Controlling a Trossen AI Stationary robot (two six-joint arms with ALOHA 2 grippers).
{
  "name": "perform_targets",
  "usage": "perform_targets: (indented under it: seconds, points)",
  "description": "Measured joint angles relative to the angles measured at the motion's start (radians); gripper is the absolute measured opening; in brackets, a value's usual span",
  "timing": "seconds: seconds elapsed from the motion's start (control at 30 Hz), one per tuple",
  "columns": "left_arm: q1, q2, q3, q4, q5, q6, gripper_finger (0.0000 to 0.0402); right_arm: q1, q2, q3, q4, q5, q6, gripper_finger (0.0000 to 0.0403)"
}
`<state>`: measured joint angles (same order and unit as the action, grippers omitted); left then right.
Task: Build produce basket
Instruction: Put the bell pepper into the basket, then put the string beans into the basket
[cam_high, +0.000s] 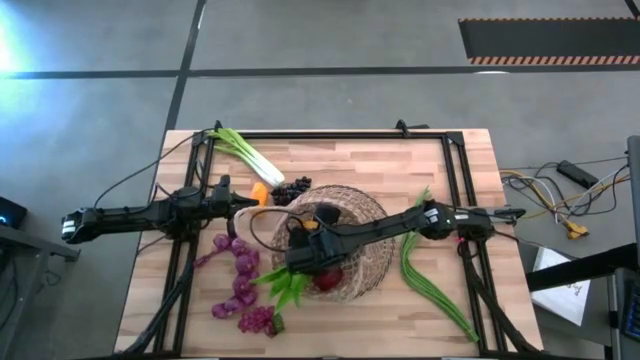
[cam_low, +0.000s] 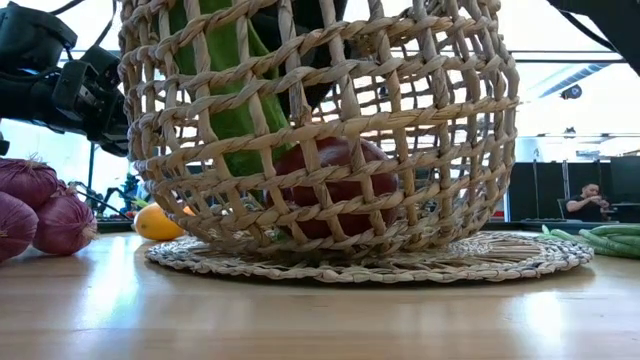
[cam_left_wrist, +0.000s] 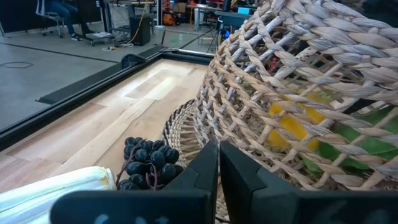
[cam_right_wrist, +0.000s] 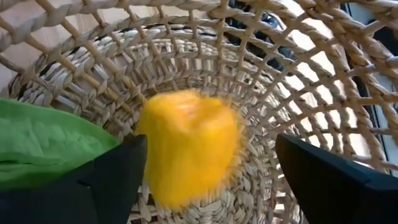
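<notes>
Pale tan wicker made up the basket (cam_high: 350, 240), which stood on a round woven mat (cam_low: 480, 262) near the middle of the bench (cam_high: 330, 165). The right gripper (cam_right_wrist: 205, 174) reached down inside the basket, its fingers spread wide apart around a blurred yellow-orange piece (cam_right_wrist: 186, 152); whether they gripped it or it was loose could not be told. Inside the basket already lay a red apple (cam_low: 335, 185) and green leaves (cam_low: 225, 90), so filling looked partly done.

Much produce remained outside. Dark grapes (cam_high: 291, 189) and an orange piece (cam_high: 259, 193) sat just beside the basket's far-left side, with a white-green leek (cam_high: 245, 152) beyond them. Purple bunches (cam_high: 240, 280) lay to the basket's left and near-left. Long green beans (cam_high: 430, 280) lay to its right.

The left gripper (cam_left_wrist: 217, 171) hovered just beside the basket's left wall, close to the grapes, fingers closed together and empty.

The basket's thin loop handle (cam_high: 262, 230) and deep walls probably crowd any reach inside.
</notes>
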<state>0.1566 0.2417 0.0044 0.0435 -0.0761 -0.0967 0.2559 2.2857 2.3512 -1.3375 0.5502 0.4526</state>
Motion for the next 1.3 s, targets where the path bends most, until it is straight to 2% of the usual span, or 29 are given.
perform_targets:
  seconds: [0.4,0.63,0.87,1.0,1.17,1.3]
  points:
    - [0.0,0.0,0.0,0.0,0.0,0.0,0.0,0.019,-0.054,-0.001,-0.016,0.018,0.008,0.0359]
    - [0.0,0.0,0.0,0.0,0.0,0.0,0.0,0.138,-0.145,0.003,0.031,0.201,0.022,0.0358]
    - [0.0,0.0,0.0,0.0,0.0,0.0,0.0,0.325,-0.238,0.004,0.115,0.426,0.071,0.0358]
    - [0.0,0.0,0.0,0.0,0.0,0.0,0.0,0.435,-0.252,0.006,0.176,0.468,0.094,0.0358]
    - [0.0,0.0,0.0,0.0,0.0,0.0,0.0,0.559,-0.238,0.005,0.109,0.435,0.274,0.0358]
    - [0.0,0.0,0.0,0.0,0.0,0.0,0.0,0.643,-0.223,0.004,-0.094,0.351,0.581,0.0354]
